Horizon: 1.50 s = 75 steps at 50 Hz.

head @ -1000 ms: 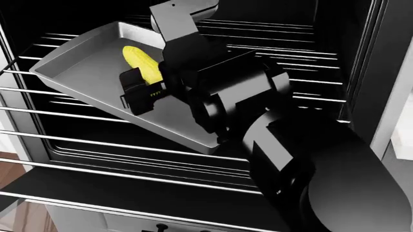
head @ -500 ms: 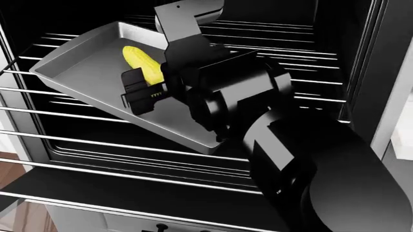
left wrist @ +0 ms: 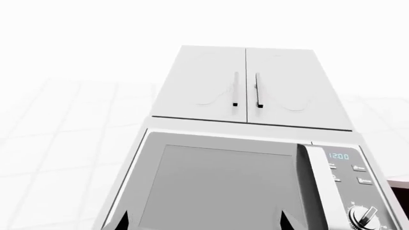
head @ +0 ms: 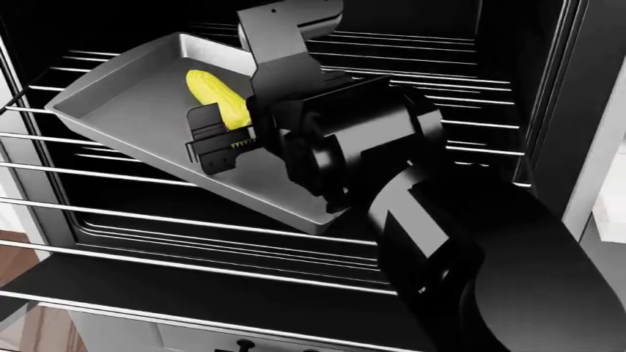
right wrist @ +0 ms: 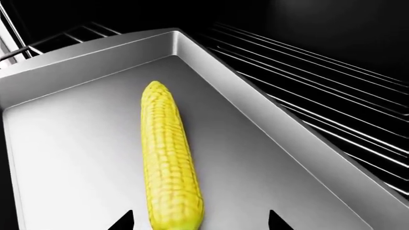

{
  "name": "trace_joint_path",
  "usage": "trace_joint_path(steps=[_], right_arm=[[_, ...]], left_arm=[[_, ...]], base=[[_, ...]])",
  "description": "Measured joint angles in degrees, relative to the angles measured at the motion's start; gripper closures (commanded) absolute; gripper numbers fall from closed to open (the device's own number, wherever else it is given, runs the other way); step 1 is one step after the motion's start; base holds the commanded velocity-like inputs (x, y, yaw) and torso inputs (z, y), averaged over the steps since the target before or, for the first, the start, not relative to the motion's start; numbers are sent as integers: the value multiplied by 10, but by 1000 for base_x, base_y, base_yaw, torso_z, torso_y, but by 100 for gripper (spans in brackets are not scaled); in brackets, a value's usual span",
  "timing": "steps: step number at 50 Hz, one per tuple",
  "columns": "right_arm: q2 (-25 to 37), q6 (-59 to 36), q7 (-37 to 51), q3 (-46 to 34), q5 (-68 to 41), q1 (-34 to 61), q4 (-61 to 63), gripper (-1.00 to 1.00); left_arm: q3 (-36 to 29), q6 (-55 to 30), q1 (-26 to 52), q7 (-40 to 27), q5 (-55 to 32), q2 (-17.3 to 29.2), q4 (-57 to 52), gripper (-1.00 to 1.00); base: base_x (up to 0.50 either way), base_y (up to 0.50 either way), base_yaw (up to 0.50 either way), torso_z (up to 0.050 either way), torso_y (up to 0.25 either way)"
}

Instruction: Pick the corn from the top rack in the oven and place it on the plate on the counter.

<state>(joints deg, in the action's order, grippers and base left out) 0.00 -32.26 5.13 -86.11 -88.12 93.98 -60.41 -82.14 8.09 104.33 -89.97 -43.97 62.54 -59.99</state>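
Observation:
The yellow corn (head: 217, 99) lies lengthwise in a grey baking tray (head: 117, 110) that rests on the top rack (head: 470, 125) inside the dark oven (head: 587, 88). My right gripper (head: 230, 133) reaches into the oven and hangs open just over the corn's near end. In the right wrist view the corn (right wrist: 167, 163) runs away from the open gripper (right wrist: 200, 223), its near end between the two fingertips without touching them. My left gripper (left wrist: 204, 223) is open and empty, away from the oven. The plate and the counter are out of view.
The tray's raised rim (right wrist: 255, 100) stands close beside the corn. Lower wire racks (head: 146, 220) span the oven below the tray. The left wrist view faces a silver microwave (left wrist: 223, 191) under white wall cabinets (left wrist: 249, 86).
My right arm has shifted slightly to the right. The corn and tray have not moved.

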Motion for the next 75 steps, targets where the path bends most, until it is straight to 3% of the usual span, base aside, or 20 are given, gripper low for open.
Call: trace_joint_path(steps=[8,9,38,75], right_arm=[[0,-4,7,4,8,1,6,-100],[0,-4,8,4,7,1,6,100],[0,26,22,-8,-45,-3,0,100],[0,117,9,-48,-98,7,2,100]], left_arm=[[0,2,-4,0,5,2,0,-100],[0,2,-5,0,5,2,0,-100],[0,-1,-3,0,5,0,0,-100],[16,-40,61,0,-56,-45,0,-100]], base=[[0,0,0,0,0],[0,0,0,0,0],[0,0,0,-1,0],[0,0,0,0,0]])
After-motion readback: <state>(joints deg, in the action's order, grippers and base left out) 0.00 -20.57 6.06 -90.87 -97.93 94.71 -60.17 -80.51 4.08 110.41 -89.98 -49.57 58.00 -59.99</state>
